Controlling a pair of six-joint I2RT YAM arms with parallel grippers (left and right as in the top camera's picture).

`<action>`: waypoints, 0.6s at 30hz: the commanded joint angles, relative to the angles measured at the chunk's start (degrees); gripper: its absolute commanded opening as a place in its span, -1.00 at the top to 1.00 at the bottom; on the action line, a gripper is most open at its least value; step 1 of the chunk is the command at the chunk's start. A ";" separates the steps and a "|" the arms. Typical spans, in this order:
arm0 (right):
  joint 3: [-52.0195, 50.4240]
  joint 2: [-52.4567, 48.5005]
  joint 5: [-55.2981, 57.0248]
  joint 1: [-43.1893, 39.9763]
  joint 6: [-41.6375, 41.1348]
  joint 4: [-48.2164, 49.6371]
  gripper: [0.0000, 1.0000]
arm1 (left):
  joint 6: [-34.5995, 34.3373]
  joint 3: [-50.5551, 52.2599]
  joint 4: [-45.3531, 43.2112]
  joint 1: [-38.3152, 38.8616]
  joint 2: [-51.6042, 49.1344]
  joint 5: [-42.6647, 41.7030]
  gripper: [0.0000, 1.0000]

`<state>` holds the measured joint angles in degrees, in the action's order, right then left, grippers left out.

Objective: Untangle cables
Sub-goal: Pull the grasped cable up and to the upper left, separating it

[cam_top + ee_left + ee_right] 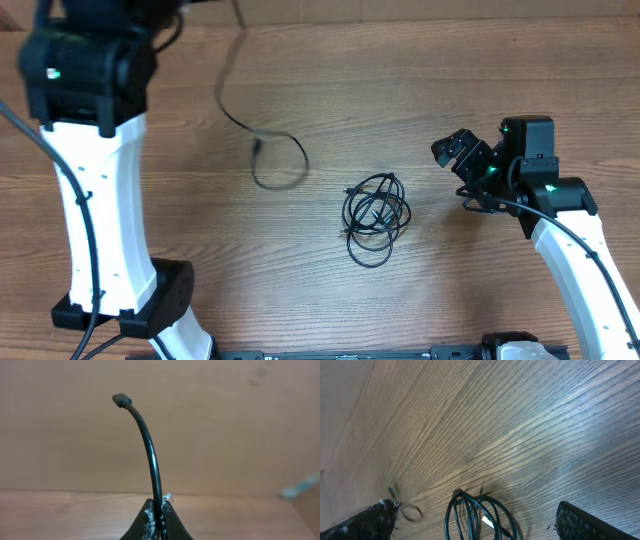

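My left gripper (161, 511) is shut on one black cable (150, 450). The cable's short end curves up from the jaws to a small plug (120, 399). In the overhead view that cable (222, 95) hangs from the top edge and ends in a loose loop (282, 160) on the table. The other cables lie as a tangled coil (376, 214) at the table's middle. My right gripper (456, 150) hovers open just right of the coil. In the right wrist view the coil (470, 512) sits between the wide-apart fingers (580, 522), with a silvery-white tip (487, 521) inside it.
The wooden table (450, 80) stretches around the cables. The left arm's white column (100, 220) and base stand at the left edge. The right arm (580, 250) reaches in from the lower right.
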<state>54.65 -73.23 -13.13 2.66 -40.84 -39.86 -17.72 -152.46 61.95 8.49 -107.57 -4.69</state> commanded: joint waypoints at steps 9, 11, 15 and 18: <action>0.87 0.44 0.20 -0.15 0.44 0.31 -1.00 | -3.08 6.43 10.27 -5.64 -5.79 30.77 0.91; 0.87 0.44 0.20 -0.15 0.44 0.31 -1.00 | -3.08 7.43 10.95 -5.70 -7.63 27.78 0.92; 0.87 0.44 0.17 -0.15 0.44 0.31 -0.99 | -3.08 8.52 14.36 -5.29 -11.50 20.13 0.72; 0.87 0.44 0.17 -0.15 0.44 0.31 -1.00 | -3.08 8.66 17.99 -5.09 -14.43 16.83 0.68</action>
<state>54.65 -73.23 -13.13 2.66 -40.86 -39.86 -19.81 -144.35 77.58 2.81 -119.35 18.09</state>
